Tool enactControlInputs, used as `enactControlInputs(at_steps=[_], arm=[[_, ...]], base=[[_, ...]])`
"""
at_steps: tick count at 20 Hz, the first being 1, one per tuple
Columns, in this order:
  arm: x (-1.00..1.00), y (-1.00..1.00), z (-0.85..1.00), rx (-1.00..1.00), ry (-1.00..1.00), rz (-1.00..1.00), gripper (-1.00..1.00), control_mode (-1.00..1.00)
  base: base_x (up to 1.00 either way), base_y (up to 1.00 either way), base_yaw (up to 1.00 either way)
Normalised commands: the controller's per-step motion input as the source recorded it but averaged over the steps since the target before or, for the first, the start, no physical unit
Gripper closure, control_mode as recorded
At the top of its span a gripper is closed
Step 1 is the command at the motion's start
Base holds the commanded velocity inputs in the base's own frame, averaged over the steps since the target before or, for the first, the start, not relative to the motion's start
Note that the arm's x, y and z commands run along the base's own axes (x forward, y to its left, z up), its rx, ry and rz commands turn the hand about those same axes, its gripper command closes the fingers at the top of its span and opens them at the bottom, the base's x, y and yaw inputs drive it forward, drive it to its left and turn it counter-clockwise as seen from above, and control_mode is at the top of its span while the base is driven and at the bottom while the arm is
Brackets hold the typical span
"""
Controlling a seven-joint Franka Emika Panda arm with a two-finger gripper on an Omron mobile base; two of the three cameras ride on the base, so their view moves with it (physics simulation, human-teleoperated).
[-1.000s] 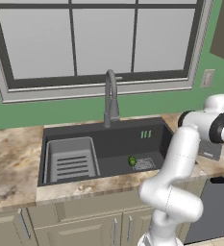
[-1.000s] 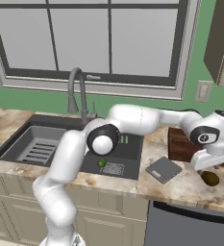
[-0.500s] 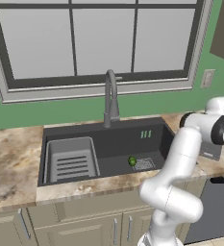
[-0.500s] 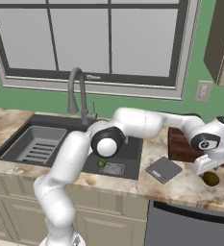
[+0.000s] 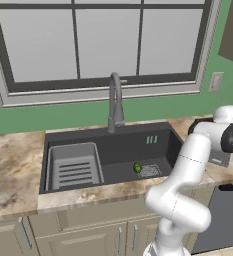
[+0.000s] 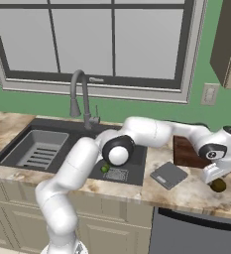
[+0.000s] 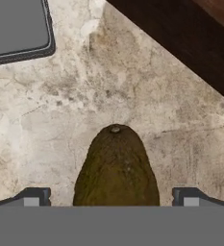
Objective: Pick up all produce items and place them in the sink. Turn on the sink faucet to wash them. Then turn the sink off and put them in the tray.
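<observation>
One green produce item [image 5: 137, 167] in the sink [image 5: 119, 144] by the drain, one brown produce item [image 7: 116, 168] on the counter [image 7: 84, 96], gripper [image 7: 111, 198] fingers wide apart around it, tray [image 7: 190, 38] at eleven o'clock.

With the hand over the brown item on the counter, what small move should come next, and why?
Probably lower a little and close the fingers: the gripper is open, and the brown item lies between them on the counter.

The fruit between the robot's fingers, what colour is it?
Dark olive-brown fruit, with a mottled skin; the hand view shows it best.
</observation>
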Motion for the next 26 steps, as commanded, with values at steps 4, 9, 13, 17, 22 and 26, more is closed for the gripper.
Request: enactControlInputs(at_steps=[4, 9, 13, 17, 22, 26], arm=[[0.12, -0.24, -0.19, 0.00, 0.05, 0.00, -1.00, -1.00], [-0.08, -0.09, -0.27, 0.00, 0.15, 0.00, -1.00, -1.00], [-0.11, 0.00, -0.31, 0.00, 0.19, 0.00, 1.00, -1.00], [-0.13, 0.00, -0.12, 0.03, 0.13, 0.00, 1.00, -1.00], [-0.58, 0.00, 0.30, 0.11, -0.04, 0.00, 1.00, -1.00], [-0.77, 0.07, 0.81, 0.08, -0.21, 0.00, 1.00, -1.00]], base=[[0.00, 0.00, 0.00], [0.00, 0.00, 0.00], [0.00, 0.00, 0.00], [0.00, 0.00, 0.00], [0.00, 0.00, 0.00], [0.00, 0.00, 0.00]])
